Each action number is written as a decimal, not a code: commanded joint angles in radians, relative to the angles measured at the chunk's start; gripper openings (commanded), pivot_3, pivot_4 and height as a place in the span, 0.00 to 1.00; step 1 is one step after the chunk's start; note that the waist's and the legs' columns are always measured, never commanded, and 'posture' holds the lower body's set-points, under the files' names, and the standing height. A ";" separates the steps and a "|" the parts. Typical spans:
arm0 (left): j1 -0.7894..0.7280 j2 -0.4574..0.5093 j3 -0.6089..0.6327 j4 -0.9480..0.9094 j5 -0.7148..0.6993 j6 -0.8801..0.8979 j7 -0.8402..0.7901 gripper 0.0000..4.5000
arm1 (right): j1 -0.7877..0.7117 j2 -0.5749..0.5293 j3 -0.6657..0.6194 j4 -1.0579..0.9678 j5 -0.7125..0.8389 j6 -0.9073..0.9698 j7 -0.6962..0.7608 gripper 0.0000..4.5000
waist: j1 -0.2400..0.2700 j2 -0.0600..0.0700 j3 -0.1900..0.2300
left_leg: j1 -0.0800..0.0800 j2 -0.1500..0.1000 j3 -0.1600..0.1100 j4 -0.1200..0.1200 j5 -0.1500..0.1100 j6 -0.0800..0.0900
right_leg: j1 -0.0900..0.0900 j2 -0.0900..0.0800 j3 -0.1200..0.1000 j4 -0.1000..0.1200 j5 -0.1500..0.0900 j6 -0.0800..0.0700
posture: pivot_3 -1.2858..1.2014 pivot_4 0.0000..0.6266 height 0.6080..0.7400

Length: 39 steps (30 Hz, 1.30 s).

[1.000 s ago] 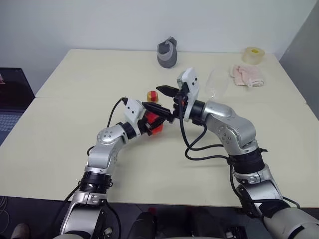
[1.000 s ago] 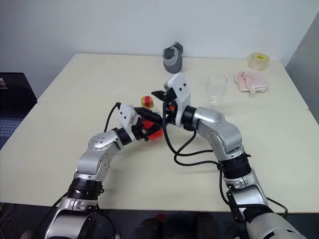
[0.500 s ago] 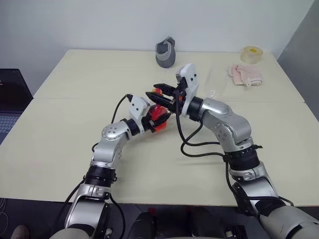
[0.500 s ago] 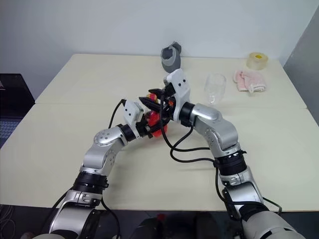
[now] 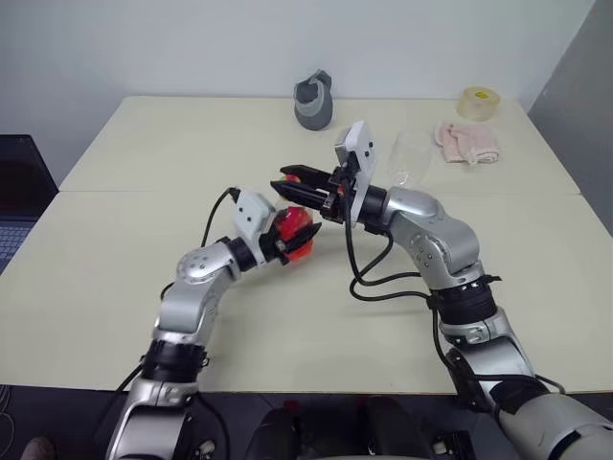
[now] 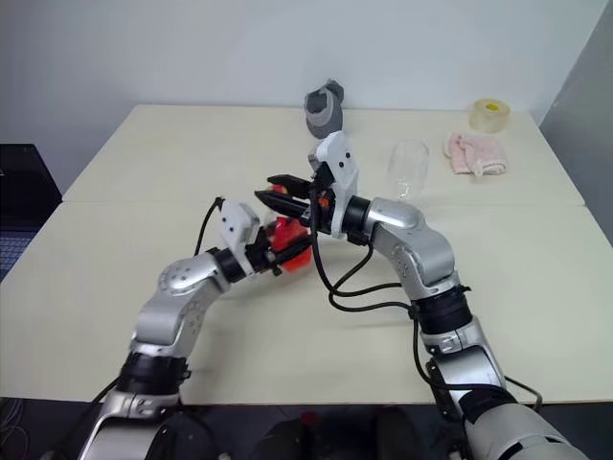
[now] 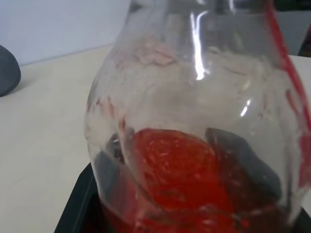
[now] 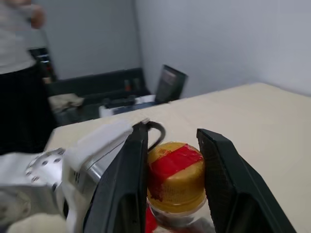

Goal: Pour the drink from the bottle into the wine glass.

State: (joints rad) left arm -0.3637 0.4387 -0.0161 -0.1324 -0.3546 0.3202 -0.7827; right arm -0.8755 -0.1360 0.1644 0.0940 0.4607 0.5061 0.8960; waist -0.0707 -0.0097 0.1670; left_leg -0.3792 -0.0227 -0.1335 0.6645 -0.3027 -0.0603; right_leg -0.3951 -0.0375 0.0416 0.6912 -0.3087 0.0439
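Bottle [image 5: 292,233], small clear plastic, red drink inside, sitting upright above table in left gripper [image 5: 287,240] clamp; right gripper [image 8: 172,160] fingers closing on yellow-and-red cap [image 8: 176,170]. Clear stemmed wine glass [image 6: 407,170] standing well apart, rightward.

Even, bright overhead light; soft shadows on table [image 5: 115,278]; white glare streaks on bottle [image 7: 194,121]; close-up glass soft, background person [image 8: 19,58] blurred

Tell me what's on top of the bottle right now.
The bottle, held in the left gripper, still has its yellow-and-red cap on. The right gripper is closed around that cap. The bottle's mouth is covered, so it can't be seen.
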 commanded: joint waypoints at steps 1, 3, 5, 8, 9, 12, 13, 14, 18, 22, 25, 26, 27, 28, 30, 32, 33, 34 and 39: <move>0.039 0.057 -0.025 -0.223 -0.084 0.061 -0.080 0.50 | -0.089 0.012 0.021 0.073 0.025 -0.094 0.181 0.27 | -0.002 0.000 0.000 | 0.000 0.000 0.000 0.000 0.000 0.001 | 0.000 0.000 0.000 0.000 0.000 0.000 | 0.52 0.24 1.00; 0.072 0.102 -0.013 -0.299 -0.130 0.104 -0.097 0.50 | -0.138 0.026 0.037 0.139 0.020 -0.140 0.278 0.27 | -0.006 0.000 0.000 | 0.001 0.000 0.000 0.000 0.001 0.001 | 0.000 0.000 0.000 0.001 0.000 0.000 | 0.52 0.24 1.00; 0.090 0.135 -0.004 -0.343 -0.162 0.128 -0.110 0.50 | -0.176 0.042 0.053 0.191 0.012 -0.177 0.352 0.27 | -0.010 0.000 0.000 | 0.001 0.000 0.000 0.000 0.001 0.002 | 0.000 0.000 0.000 0.002 0.000 0.000 | 0.52 0.24 1.00; 0.092 0.160 0.006 -0.360 -0.188 0.144 -0.119 0.50 | -0.209 0.065 0.064 0.240 0.005 -0.212 0.425 0.27 | -0.009 0.000 0.000 | 0.001 0.000 -0.001 0.000 0.001 0.002 | 0.001 0.000 -0.001 0.003 0.000 0.000 | 0.52 0.24 1.00; 0.091 0.163 0.011 -0.358 -0.194 0.148 -0.120 0.50 | -0.216 0.071 0.066 0.251 0.002 -0.218 0.441 0.27 | -0.009 0.000 0.000 | 0.001 0.000 -0.001 0.000 0.001 0.001 | 0.001 0.000 -0.001 0.003 0.000 0.000 | 0.52 0.24 1.00; 0.096 0.172 0.016 -0.348 -0.195 0.144 -0.124 0.50 | -0.230 0.078 0.060 0.276 -0.001 -0.213 0.457 0.27 | -0.009 0.000 0.000 | 0.001 0.000 -0.001 0.000 0.001 0.001 | 0.001 0.000 -0.001 0.002 0.000 0.000 | 0.52 0.24 1.00; 0.098 0.173 0.017 -0.339 -0.189 0.140 -0.122 0.50 | -0.235 0.077 0.050 0.282 0.004 -0.199 0.449 0.35 | -0.010 0.000 0.000 | 0.001 0.000 -0.001 0.000 0.001 0.001 | 0.000 0.000 -0.001 0.002 0.000 0.000 | 0.52 0.24 1.00; 0.100 0.174 0.019 -0.334 -0.184 0.138 -0.121 0.50 | -0.238 0.076 0.043 0.287 0.007 -0.190 0.444 0.44 | -0.010 0.001 0.000 | 0.001 0.000 -0.001 0.000 0.002 0.000 | 0.000 0.000 0.000 0.003 0.000 0.000 | 0.52 0.24 1.00; 0.101 0.162 0.038 -0.293 -0.170 0.132 -0.096 0.50 | -0.211 0.025 0.005 0.254 -0.012 -0.181 0.394 0.72 | -0.010 0.001 0.000 | 0.001 0.000 -0.001 -0.001 0.002 -0.001 | -0.001 0.000 0.000 0.004 0.000 0.000 | 0.52 0.24 1.00; 0.098 0.131 0.070 -0.191 -0.107 0.086 -0.017 0.50 | -0.089 -0.088 -0.092 0.062 0.032 -0.026 0.233 0.99 | 0.018 0.000 0.000 | -0.001 -0.001 -0.001 0.000 0.003 -0.002 | -0.001 -0.001 -0.001 0.003 0.000 0.000 | 0.52 0.24 1.00; 0.088 0.103 0.064 -0.164 -0.092 0.074 0.013 0.50 | -0.028 -0.099 -0.110 -0.031 0.023 0.006 0.129 0.99 | 0.019 0.000 0.000 | -0.002 -0.001 0.000 0.000 0.003 -0.002 | -0.003 -0.002 0.000 0.003 0.000 0.000 | 0.52 0.24 1.00; 0.084 0.097 0.062 -0.158 -0.089 0.072 0.019 0.50 | -0.015 -0.099 -0.112 -0.054 0.023 0.015 0.106 0.99 | 0.016 0.000 0.000 | -0.003 -0.001 0.001 0.000 0.003 -0.002 | -0.004 -0.002 0.000 0.004 0.000 0.000 | 0.52 0.24 1.00; 0.072 0.084 0.056 -0.143 -0.082 0.069 0.028 0.50 | -0.001 -0.096 -0.111 -0.078 0.010 0.016 0.068 0.99 | 0.012 0.000 0.000 | -0.004 -0.001 0.002 0.000 0.003 -0.002 | -0.007 -0.002 0.001 0.005 0.000 0.000 | 0.52 0.24 1.00; 0.055 0.069 0.049 -0.122 -0.073 0.065 0.036 0.50 | 0.011 -0.089 -0.109 -0.101 0.002 0.019 0.035 0.99 | 0.011 0.000 0.000 | -0.005 0.000 0.003 0.000 0.003 -0.002 | -0.010 -0.002 0.002 0.007 0.000 0.000 | 0.52 0.24 1.00; 0.026 0.046 0.037 -0.082 -0.055 0.054 0.045 0.50 | 0.025 -0.076 -0.101 -0.133 -0.011 0.026 -0.021 0.99 | 0.010 0.000 0.000 | -0.005 0.000 0.002 0.000 0.003 -0.002 | -0.010 -0.001 0.001 0.007 0.000 -0.001 | 0.52 0.24 1.00; -0.018 0.018 0.022 -0.028 -0.036 0.034 0.053 0.50 | 0.036 -0.057 -0.086 -0.157 -0.023 0.031 -0.066 0.99 | 0.011 0.000 0.000 | -0.005 0.000 0.002 0.000 0.004 -0.002 | -0.010 -0.001 0.001 0.008 0.001 -0.001 | 0.52 0.24 1.00; -0.040 0.004 0.016 -0.002 -0.028 0.024 0.057 0.50 | 0.040 -0.049 -0.077 -0.164 -0.030 0.031 -0.088 0.99 | 0.011 0.000 0.000 | -0.005 0.000 0.002 0.000 0.004 -0.002 | -0.010 -0.001 0.001 0.008 0.001 -0.002 | 0.52 0.24 1.00; -0.054 -0.004 0.014 0.015 -0.023 0.017 0.057 0.50 | 0.041 -0.044 -0.072 -0.167 -0.033 0.031 -0.101 0.99 | 0.012 0.000 0.000 | -0.005 0.000 0.002 0.000 0.004 -0.001 | -0.010 -0.001 0.001 0.008 0.001 -0.002 | 0.52 0.24 1.00; -0.133 -0.067 -0.008 0.109 0.002 -0.014 0.060 0.50 | 0.031 -0.011 -0.048 -0.152 -0.058 0.019 -0.166 0.99 | 0.012 0.000 0.000 | -0.005 -0.001 0.002 0.000 0.004 -0.002 | -0.010 -0.001 0.001 0.007 0.001 -0.002 | 0.52 0.24 1.00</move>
State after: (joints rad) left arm -0.4662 0.3782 -0.0244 -0.0141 -0.3528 0.3384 -0.7276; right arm -0.8320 -0.1546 0.1098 -0.0346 0.4076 0.5371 0.7447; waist -0.0582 -0.0095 0.1672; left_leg -0.3847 -0.0240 -0.1310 0.6645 -0.2984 -0.0621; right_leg -0.4048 -0.0382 0.0425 0.6979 -0.3077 0.0421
